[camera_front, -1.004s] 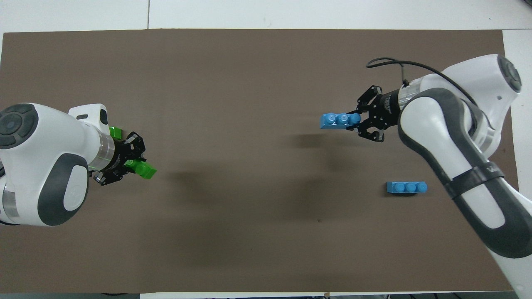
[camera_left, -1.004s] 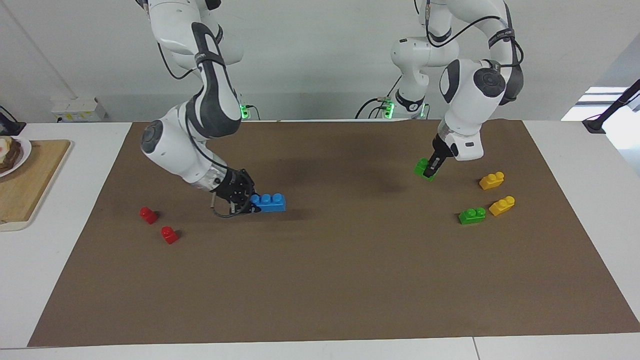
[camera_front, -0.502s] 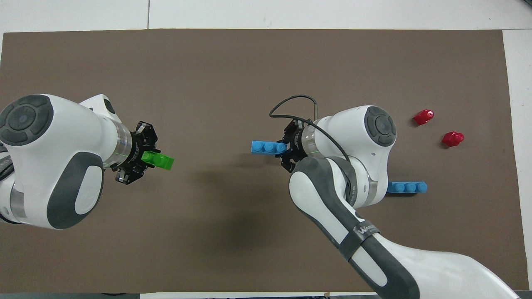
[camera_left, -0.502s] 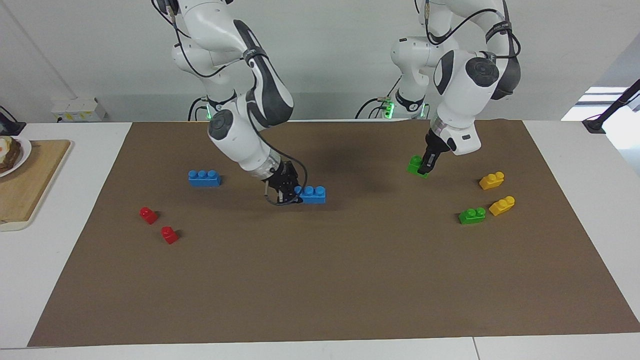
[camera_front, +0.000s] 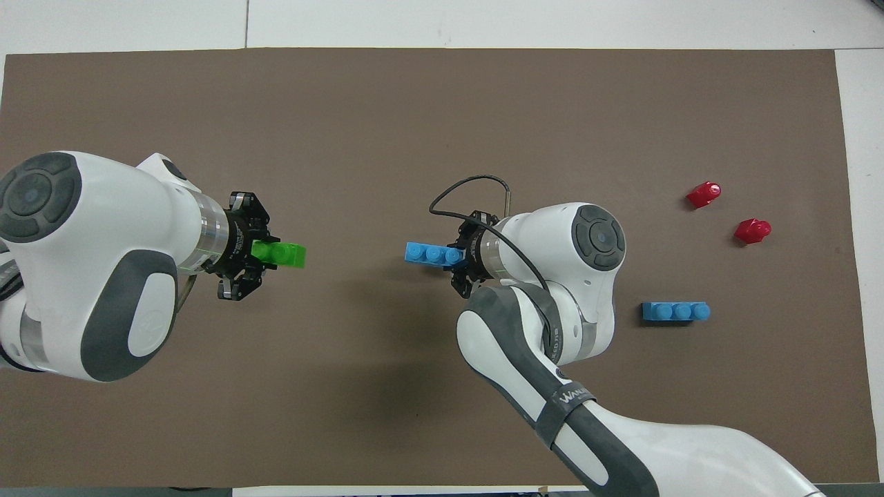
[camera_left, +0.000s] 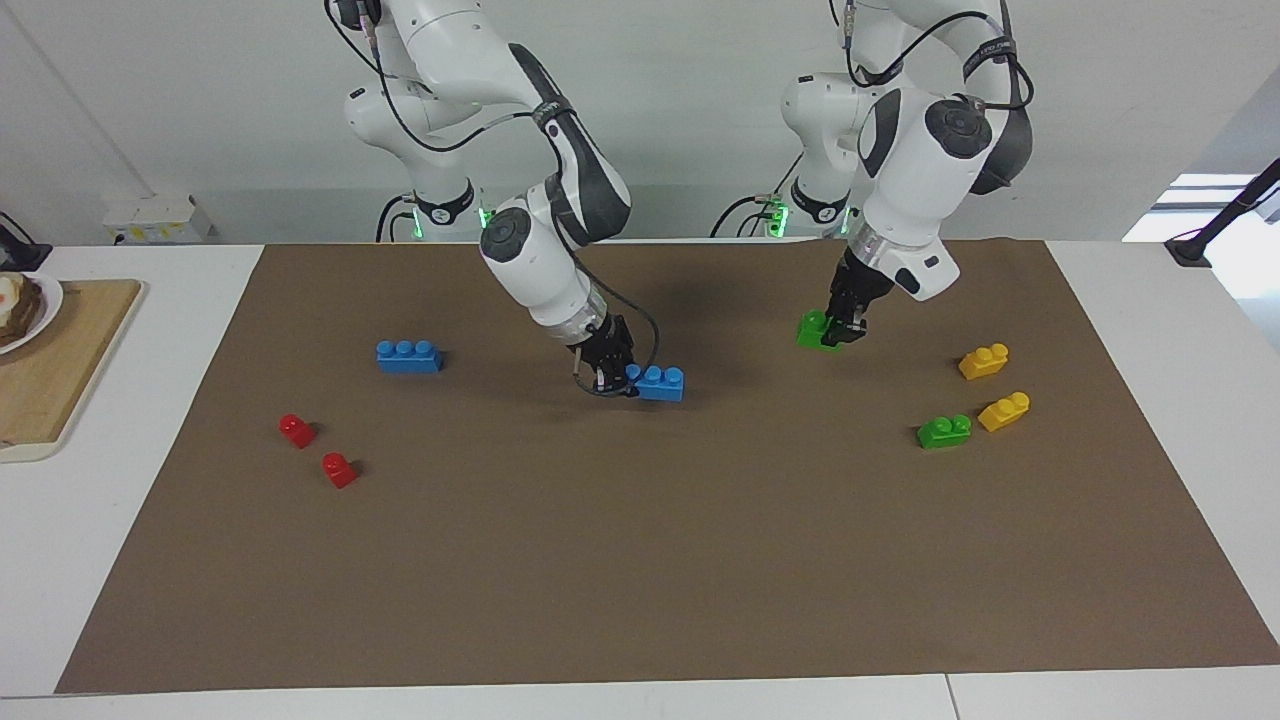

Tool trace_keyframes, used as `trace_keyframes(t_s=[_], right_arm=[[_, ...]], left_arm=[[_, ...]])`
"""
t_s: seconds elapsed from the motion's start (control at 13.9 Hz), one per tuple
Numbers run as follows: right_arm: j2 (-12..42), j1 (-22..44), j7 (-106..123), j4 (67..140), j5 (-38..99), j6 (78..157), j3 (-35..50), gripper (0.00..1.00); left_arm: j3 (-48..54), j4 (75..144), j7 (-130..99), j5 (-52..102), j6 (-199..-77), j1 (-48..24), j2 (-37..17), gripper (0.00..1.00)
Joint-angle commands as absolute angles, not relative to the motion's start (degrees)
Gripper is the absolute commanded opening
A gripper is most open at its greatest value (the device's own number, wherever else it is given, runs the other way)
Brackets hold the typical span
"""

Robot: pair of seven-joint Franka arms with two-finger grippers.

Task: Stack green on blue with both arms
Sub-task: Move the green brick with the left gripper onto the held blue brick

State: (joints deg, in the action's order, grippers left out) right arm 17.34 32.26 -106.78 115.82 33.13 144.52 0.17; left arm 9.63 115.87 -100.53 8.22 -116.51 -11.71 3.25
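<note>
A small green brick (camera_left: 815, 330) (camera_front: 280, 254) hangs above the brown mat (camera_left: 640, 560) toward the left arm's end, with my left gripper (camera_left: 838, 330) (camera_front: 259, 252) shut on one end of it. My right gripper (camera_left: 625, 378) (camera_front: 457, 257) is shut on the end of a long blue brick (camera_left: 660, 383) (camera_front: 428, 254), held level and low over the middle of the mat, studs up. The two held bricks point toward each other with a gap between them. A second blue brick (camera_left: 408, 356) (camera_front: 675, 312) lies on the mat toward the right arm's end.
Another green brick (camera_left: 944, 431) and two yellow bricks (camera_left: 983, 361) (camera_left: 1004, 411) lie toward the left arm's end. Two red bricks (camera_left: 297, 430) (camera_left: 339, 469) lie toward the right arm's end. A wooden board (camera_left: 50, 360) with a plate (camera_left: 45, 300) sits off the mat.
My right arm has carried the blue brick from the right arm's end to the middle of the mat. My left gripper has moved the green brick a little toward the middle.
</note>
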Motion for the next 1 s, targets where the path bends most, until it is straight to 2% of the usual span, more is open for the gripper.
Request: trace_keyframes(t_s=[0.0,0.5,0.93], right_arm=[[17.14,33.92,-106.44,117.15,34.19,146.34,-0.09,0.0],[17.31,34.36,-102.14,119.79,35.42,148.7,-0.09,0.0],[17.58,35.59,-93.26,121.55,43.05,152.66,0.0,0.0]], left_arm=[[9.23,114.87,-106.59,8.88,-119.61,-14.84,2.02,0.0],[9.23,113.21,-113.82,8.09,-124.63,-20.38,-3.32,0.0],[9.23,111.54,-113.55,5.27,-125.68,-24.86,-7.73,0.0]])
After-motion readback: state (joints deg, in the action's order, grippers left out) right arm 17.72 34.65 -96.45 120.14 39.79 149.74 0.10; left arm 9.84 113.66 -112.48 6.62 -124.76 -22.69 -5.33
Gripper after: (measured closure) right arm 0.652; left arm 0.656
